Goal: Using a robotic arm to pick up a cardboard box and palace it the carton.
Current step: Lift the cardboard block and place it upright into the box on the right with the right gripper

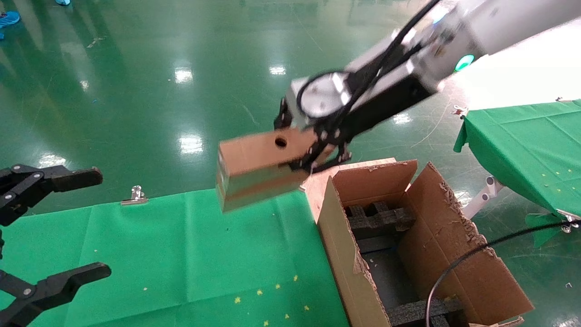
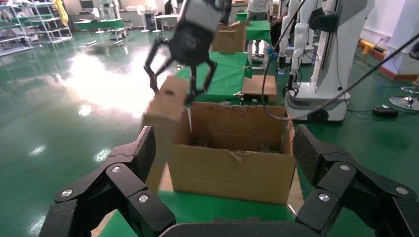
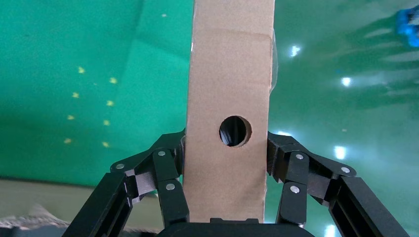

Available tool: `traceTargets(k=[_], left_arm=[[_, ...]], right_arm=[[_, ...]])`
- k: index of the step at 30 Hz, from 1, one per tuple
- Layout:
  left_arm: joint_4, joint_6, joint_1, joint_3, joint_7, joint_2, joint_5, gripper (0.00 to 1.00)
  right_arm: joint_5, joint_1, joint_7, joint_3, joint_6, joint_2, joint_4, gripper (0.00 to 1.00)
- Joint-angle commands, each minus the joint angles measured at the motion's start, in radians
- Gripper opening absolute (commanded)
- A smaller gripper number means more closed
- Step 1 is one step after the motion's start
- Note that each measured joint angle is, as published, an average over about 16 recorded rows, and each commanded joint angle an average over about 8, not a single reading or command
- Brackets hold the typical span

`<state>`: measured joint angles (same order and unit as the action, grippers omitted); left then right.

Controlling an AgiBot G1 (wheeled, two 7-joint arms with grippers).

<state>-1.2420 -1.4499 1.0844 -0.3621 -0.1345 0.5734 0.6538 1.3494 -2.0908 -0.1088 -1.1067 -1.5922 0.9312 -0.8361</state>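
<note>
My right gripper (image 1: 313, 156), on the white robotic arm (image 1: 454, 41), is shut on the small brown cardboard box (image 1: 258, 165) with a round hole. It holds the box in the air, above the green table and just left of the carton (image 1: 454, 236). The carton is large, open, with ragged flaps and black foam (image 1: 379, 220) inside. In the right wrist view the box (image 3: 230, 98) sits clamped between the black fingers (image 3: 165, 177). In the left wrist view the box (image 2: 168, 103) hangs beside the carton (image 2: 230, 168). My left gripper (image 1: 68, 227) is open and empty at the left edge.
The green-covered table (image 1: 181, 254) lies under the box, with a metal clip (image 1: 135, 195) at its far edge. A second green table (image 1: 531, 145) stands at the right. A black cable (image 1: 458, 263) crosses the carton's near right wall. Shiny green floor lies beyond.
</note>
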Motion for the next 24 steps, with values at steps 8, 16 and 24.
traceTargets(k=[8,16,24], left_arm=[[0.0,0.0,0.0,0.0,0.0,0.0,0.0,1.0],[0.0,0.0,0.0,0.0,0.0,0.0,0.0,1.0],[0.0,0.0,0.0,0.0,0.0,0.0,0.0,1.0]], right_arm=[[-0.08,-0.087,-0.063,-0.102,0.004,-0.01,0.083,0.0],[-0.102,-0.139,-0.114,-0.185,0.002,-0.077,0.145,0.0],[-0.093,-0.231,-0.134,-0.301,-0.004,-0.182,0.178,0.0]])
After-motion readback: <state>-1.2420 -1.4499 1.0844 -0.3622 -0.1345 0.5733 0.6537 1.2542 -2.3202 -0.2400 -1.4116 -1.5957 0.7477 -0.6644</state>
